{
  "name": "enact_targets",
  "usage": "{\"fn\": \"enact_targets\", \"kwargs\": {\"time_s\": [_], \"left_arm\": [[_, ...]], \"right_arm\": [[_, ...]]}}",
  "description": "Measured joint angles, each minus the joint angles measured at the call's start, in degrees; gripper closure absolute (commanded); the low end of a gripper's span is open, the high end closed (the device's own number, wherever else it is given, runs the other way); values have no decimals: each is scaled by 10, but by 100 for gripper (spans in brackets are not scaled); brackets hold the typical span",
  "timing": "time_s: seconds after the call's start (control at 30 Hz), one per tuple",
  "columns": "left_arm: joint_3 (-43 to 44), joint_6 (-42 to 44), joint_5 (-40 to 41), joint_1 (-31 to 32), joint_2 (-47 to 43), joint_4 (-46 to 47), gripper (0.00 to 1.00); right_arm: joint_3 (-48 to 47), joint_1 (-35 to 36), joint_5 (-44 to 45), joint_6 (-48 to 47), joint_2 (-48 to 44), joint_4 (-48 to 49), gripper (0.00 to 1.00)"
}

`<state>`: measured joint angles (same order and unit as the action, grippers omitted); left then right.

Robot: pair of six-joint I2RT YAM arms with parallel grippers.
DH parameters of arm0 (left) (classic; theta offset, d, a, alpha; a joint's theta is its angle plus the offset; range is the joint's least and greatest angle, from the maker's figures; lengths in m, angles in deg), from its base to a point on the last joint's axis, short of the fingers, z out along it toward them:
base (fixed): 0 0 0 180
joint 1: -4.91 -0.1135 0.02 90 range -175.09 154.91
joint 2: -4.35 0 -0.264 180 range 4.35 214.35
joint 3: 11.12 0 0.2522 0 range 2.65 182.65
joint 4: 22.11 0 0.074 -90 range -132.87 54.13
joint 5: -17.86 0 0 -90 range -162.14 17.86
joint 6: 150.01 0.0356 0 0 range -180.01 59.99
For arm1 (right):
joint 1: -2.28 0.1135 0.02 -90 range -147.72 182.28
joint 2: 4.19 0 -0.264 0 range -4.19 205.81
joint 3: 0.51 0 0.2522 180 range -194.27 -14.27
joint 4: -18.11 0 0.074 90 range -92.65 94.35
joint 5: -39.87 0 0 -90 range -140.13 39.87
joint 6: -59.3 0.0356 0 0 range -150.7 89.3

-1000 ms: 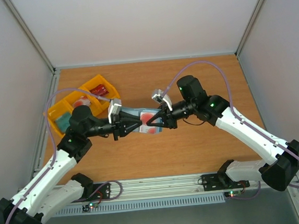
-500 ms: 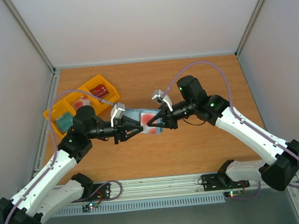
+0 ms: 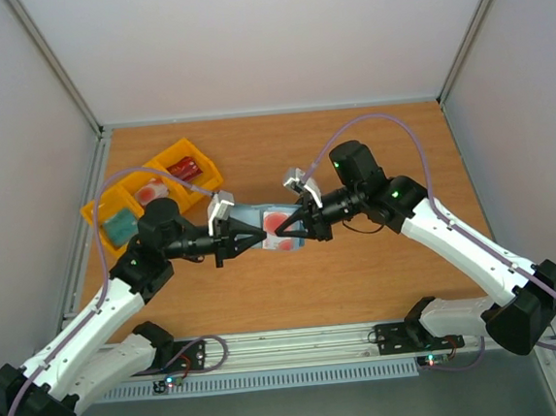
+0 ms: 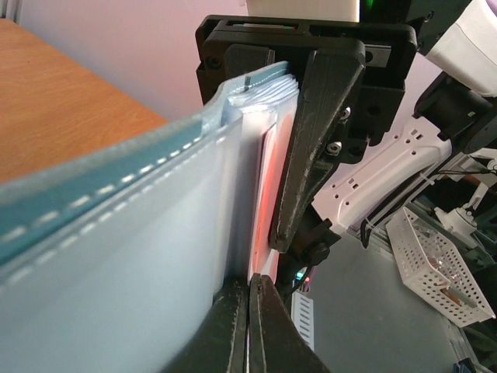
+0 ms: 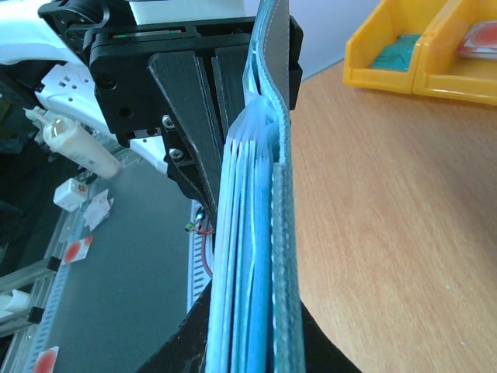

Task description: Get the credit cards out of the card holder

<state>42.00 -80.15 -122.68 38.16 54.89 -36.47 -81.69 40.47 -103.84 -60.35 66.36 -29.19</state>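
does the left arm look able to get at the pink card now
Probably yes: the left gripper looks shut on the edge of the pink card, while the right gripper holds the card holder up.

The card holder (image 5: 268, 194) stands edge-on from six to twelve o'clock, clamped by the right gripper (image 5: 252, 346); yellow tray (image 5: 404, 58) at one o'clock

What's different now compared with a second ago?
The left claw edged slightly right toward the card holder and snapped shut, seemingly pinching the edge of the pinkish card. The right claw kept its grip on the card holder, and the yellow tray stayed put.
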Motion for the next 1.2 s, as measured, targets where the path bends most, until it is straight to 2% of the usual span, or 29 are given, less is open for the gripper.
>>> {"fn": "enact_targets", "kwargs": {"time_s": [0.13,0.27,0.47,0.57,0.7,0.83,1.0,1.2], "left_arm": [[0,-2,0,-1,-5,-1,100],[-4,-26,-2,-8,-7,14,100],[-13,-65,-8,-19,-7,44,100],[-13,-69,-11,-26,-8,47,100],[-13,-71,-11,-32,-9,53,100],[-13,-73,-11,-32,-10,57,100],[-13,-66,-19,-40,-12,56,100],[-13,-35,-30,-55,-14,40,100]], "right_arm": [[1,0,0,-10,-2,-1,79],[14,-2,-10,-13,-10,19,70],[26,-5,-17,-12,-16,44,64],[38,-15,-21,-10,-29,52,64],[52,-29,-33,-3,-38,56,72],[54,-35,-40,5,-38,61,74],[55,-43,-47,6,-38,62,85],[60,-56,-53,6,-38,53,87]]}}
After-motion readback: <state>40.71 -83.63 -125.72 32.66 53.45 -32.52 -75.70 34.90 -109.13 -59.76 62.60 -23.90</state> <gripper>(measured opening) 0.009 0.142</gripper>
